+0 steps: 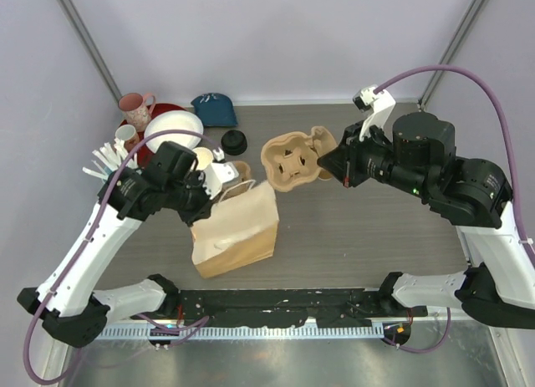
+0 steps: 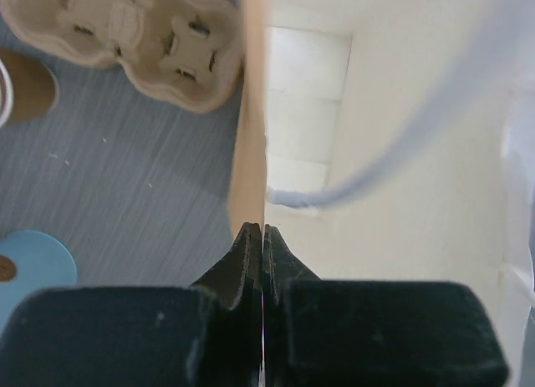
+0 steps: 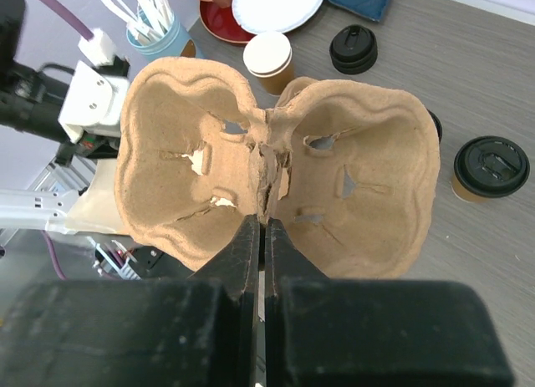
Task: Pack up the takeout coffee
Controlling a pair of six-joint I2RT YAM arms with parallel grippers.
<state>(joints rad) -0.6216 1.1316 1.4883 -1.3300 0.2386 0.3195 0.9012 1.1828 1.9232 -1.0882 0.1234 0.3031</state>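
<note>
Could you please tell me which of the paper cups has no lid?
The tan cup next to the white plate: its cream interior is open to view, while the other two cups carry black lids.

Paired white-and-black arms: left arm (image 1: pixel 84 253) and right arm (image 1: pixel 501 245)
White link shells, black joint housings, matte black left gripper (image 2: pixel 262 235) and right gripper (image 3: pixel 263 228), mauve cables (image 1: pixel 468 73) arcing upper right.

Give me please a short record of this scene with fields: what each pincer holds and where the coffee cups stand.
left pincer: shut on the paper bag rim
right pincer: shut on the cup carrier, at its middle ridge
lidded cup: on the table, outside the carrier
second lidded cup: on the table, beyond the carrier
carrier slots: empty
</note>
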